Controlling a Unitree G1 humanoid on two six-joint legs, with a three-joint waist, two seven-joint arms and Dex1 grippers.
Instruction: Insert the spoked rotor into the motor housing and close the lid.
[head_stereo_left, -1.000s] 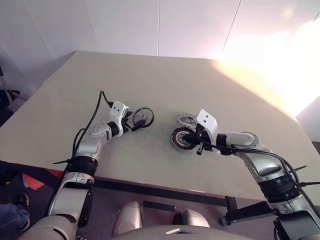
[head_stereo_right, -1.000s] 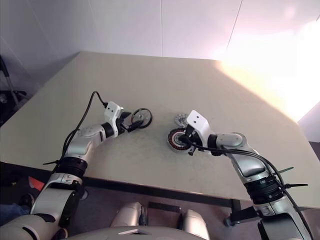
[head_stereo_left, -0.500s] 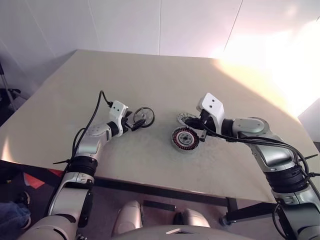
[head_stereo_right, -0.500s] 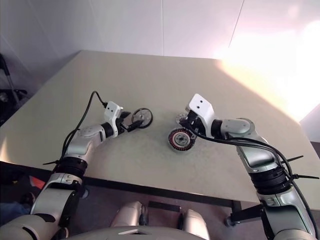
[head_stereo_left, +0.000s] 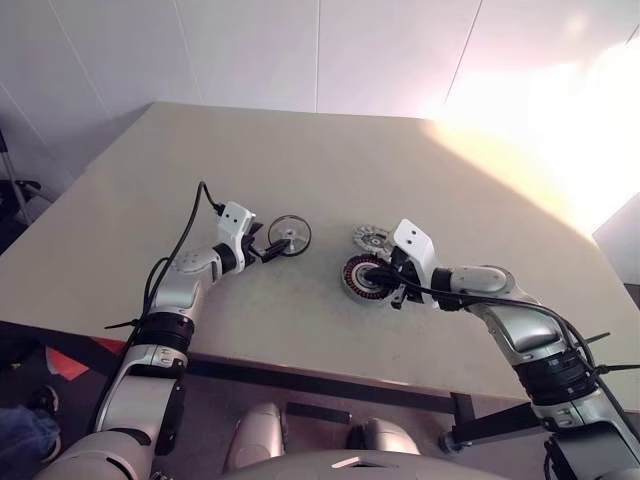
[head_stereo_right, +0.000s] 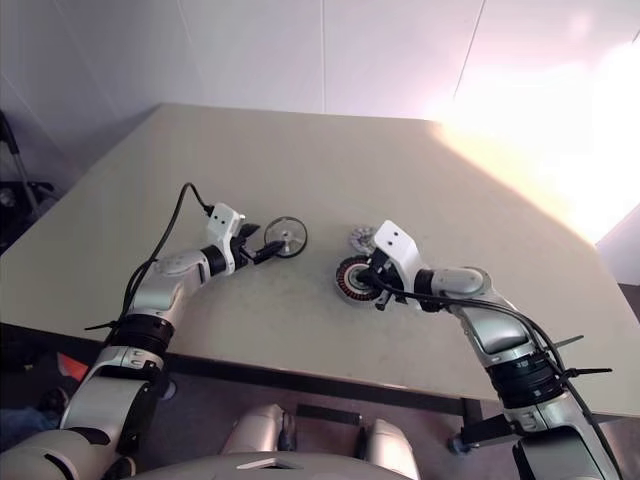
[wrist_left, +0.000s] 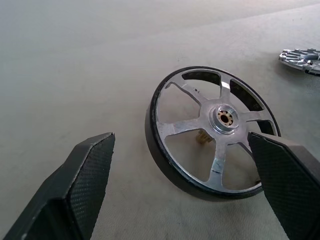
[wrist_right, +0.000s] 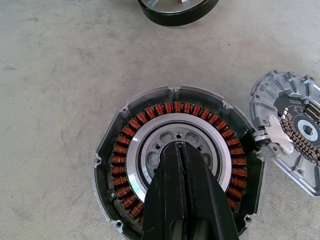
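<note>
**Rotor between wide fingers, housing under pressed ones**

On the beige table (head_stereo_left: 330, 170) the spoked rotor (wrist_left: 212, 131) lies flat between the spread fingers of the left gripper (head_stereo_left: 270, 247), its jaws wide and not touching the rim. Well apart to the right sits the motor housing (wrist_right: 177, 165), copper windings showing. Over its centre hub hangs the right gripper (wrist_right: 181, 150), fingers pressed together and holding nothing. Just beside the housing, on its far side, the lid (wrist_right: 292, 127) rests on the tabletop.
</note>
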